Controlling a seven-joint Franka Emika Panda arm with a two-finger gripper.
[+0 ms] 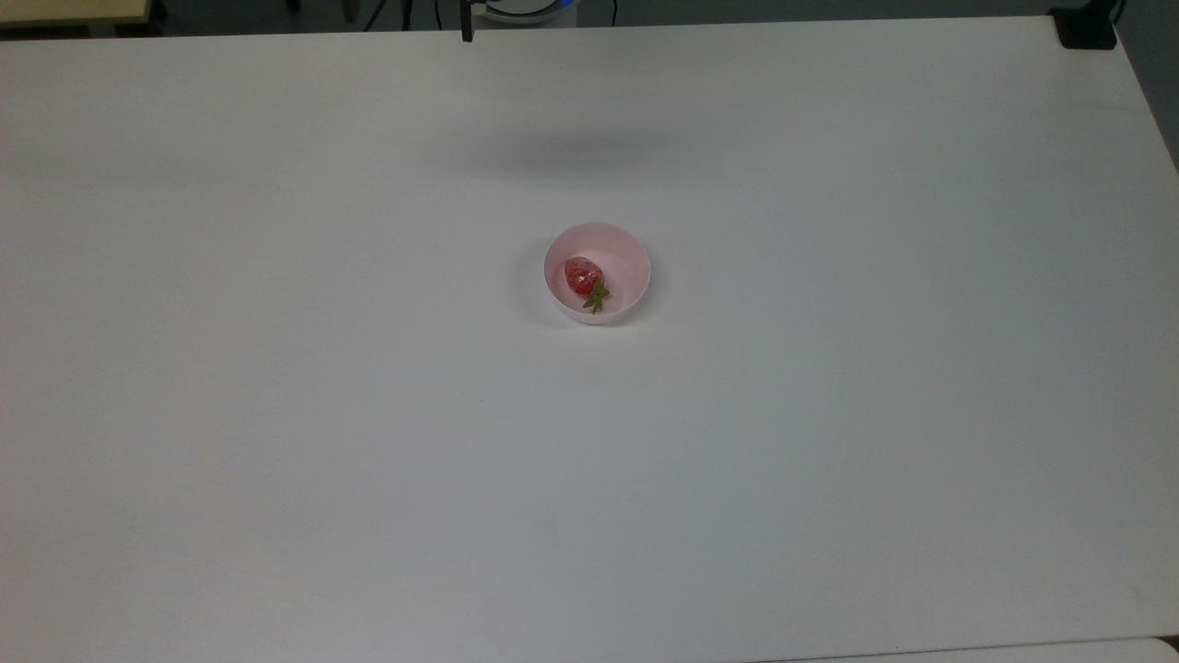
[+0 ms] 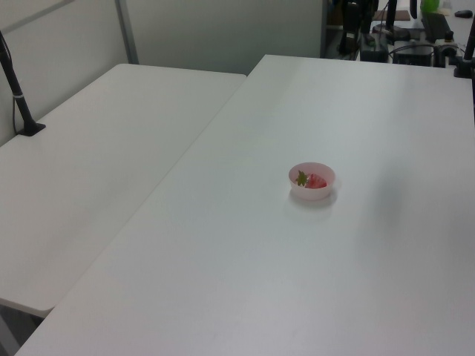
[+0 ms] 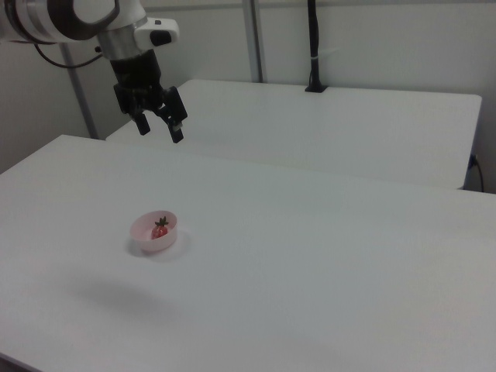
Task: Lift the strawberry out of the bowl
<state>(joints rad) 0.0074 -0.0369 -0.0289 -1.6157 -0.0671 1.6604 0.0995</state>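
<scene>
A pale pink bowl (image 1: 626,261) (image 2: 324,175) (image 3: 142,227) stands near the middle of the white table. Inside it lies a glossy red strawberry (image 1: 582,275) (image 2: 317,181) (image 3: 160,230) with a green leafy top, resting toward the top view's left side of the bowl. In the right view my gripper (image 3: 160,128) hangs well above the table, up and behind the bowl, open with nothing between its black fingers. A dark fingertip (image 1: 467,29) pokes in at the top edge of the top view.
A second white table (image 2: 104,156) adjoins on the left view's left, carrying a black clamped pole (image 2: 16,89). The same black post (image 3: 313,46) stands at the back in the right view. A black block (image 1: 1087,28) sits at the top view's far right corner.
</scene>
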